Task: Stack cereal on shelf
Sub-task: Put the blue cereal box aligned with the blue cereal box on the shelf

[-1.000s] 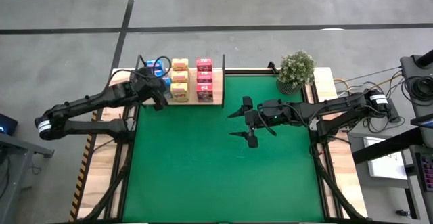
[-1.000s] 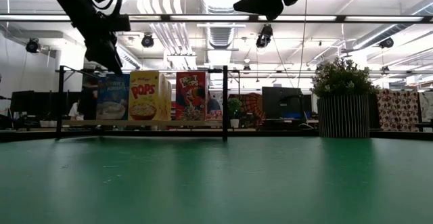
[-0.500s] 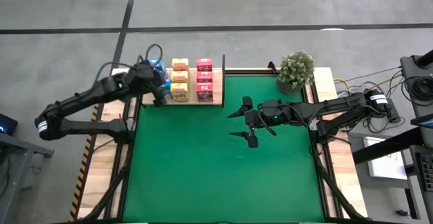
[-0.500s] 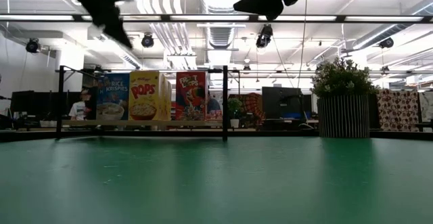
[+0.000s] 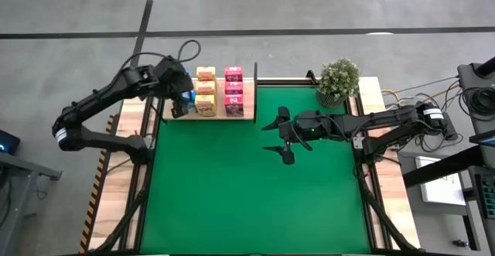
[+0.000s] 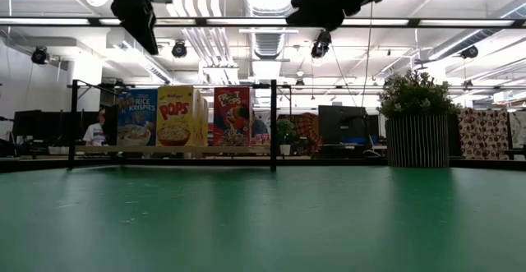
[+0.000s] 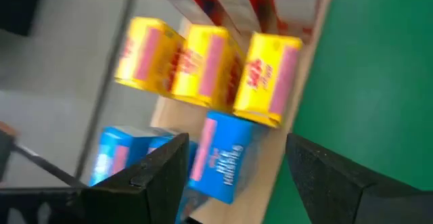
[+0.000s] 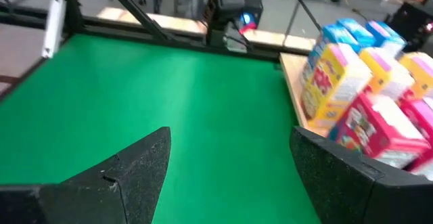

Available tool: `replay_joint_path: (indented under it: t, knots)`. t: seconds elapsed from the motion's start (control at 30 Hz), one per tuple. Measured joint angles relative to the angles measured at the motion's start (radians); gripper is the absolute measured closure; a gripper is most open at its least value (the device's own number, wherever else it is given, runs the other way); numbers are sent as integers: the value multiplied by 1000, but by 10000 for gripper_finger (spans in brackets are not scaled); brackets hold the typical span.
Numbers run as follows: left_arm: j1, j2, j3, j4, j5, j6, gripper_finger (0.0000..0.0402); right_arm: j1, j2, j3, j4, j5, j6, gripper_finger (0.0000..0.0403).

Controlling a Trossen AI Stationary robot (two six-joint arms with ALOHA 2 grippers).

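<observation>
- I am holding my left gripper (image 5: pixel 179 101) above the blue cereal boxes (image 5: pixel 186 97) at the shelf's (image 5: pixel 249 110) left end, fingers apart and holding nothing.
- All the boxes are sitting on the shelf: blue, then yellow boxes (image 5: pixel 205 90), then pink boxes (image 5: pixel 233 90) rightward.
- I judge the stacking nearly done; I am planning to stay over the blue boxes and close my left gripper there.
- My right gripper (image 5: pixel 281 136) is waiting over the green mat (image 5: pixel 255 194), fingers spread.

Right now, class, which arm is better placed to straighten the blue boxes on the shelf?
The left: its open claw hangs above the blue boxes, while the right claw waits over the mat.
</observation>
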Motion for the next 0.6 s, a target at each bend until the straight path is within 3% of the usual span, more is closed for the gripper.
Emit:
replay_joint_path:
  t: [0.33,0.6]
  knots:
    - [126,159,11,-71,101,162,173,-86,0,-1,-42,-4,-9,113]
    - [170,221,11,-45,103,208,173,-121,0,-16,-43,-10,-8,113]
